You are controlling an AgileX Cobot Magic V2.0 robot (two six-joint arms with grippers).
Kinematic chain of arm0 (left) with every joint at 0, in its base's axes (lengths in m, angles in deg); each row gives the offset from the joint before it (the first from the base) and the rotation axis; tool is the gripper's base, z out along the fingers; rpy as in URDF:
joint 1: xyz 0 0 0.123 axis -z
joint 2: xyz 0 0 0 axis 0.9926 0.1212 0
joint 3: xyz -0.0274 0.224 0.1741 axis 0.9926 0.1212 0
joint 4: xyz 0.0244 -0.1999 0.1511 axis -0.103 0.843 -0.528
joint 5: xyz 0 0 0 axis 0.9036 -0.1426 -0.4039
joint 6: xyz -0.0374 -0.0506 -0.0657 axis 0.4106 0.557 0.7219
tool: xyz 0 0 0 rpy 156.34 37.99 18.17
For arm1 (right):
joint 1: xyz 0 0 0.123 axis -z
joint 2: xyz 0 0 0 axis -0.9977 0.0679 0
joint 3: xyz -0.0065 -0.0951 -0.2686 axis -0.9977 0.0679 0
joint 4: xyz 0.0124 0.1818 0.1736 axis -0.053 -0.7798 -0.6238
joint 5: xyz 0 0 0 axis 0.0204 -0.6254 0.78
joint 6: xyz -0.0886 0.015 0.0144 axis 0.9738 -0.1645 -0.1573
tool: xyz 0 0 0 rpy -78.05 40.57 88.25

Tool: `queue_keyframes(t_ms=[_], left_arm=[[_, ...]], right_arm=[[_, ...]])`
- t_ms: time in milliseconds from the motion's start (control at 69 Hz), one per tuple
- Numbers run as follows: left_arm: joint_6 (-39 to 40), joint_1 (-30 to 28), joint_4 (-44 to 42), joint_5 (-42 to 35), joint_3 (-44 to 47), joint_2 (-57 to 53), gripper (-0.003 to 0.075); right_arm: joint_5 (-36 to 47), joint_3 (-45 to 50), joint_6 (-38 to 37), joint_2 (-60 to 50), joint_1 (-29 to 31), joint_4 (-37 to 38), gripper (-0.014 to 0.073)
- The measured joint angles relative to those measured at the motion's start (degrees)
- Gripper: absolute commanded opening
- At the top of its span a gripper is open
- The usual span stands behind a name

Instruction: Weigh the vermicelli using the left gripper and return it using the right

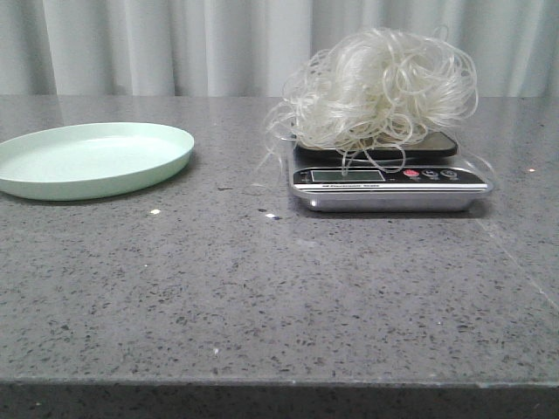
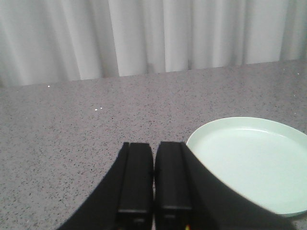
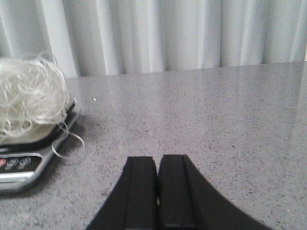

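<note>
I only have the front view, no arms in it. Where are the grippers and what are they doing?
Observer: Left gripper is shut and holds nothing; its wrist view shows it low over the table beside the green plate.
Operator: Plate empty?
Observer: Yes, nothing lies in it.
Operator: And the right?
Observer: Right gripper is shut too, empty, off to the side of the scale, clear of the vermicelli.
Operator: Any strands off the platform on that side?
Observer: One loop hangs over the scale's edge down to the table.
</note>
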Motion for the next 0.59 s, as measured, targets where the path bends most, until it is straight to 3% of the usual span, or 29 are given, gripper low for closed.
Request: queue_keyframes(t_ms=[247, 421, 595], left_arm=[[0.0, 0.5, 0.2, -2.0, 1.5, -0.8, 0.0137], [0.0, 1.3, 0.2, -3.3, 1.5, -0.8, 0.0137], [0.0, 1.3, 0.3, -3.5, 1.5, -0.8, 0.0137]], right_arm=[[0.1, -10.4, 0.0, 2.4, 0.0, -1.4, 0.0152], [0.1, -23.0, 0.0, 13.7, 0.0, -1.5, 0.0152], [-9.3, -39.3, 0.0, 30.3, -0.1, -1.8, 0.0152]])
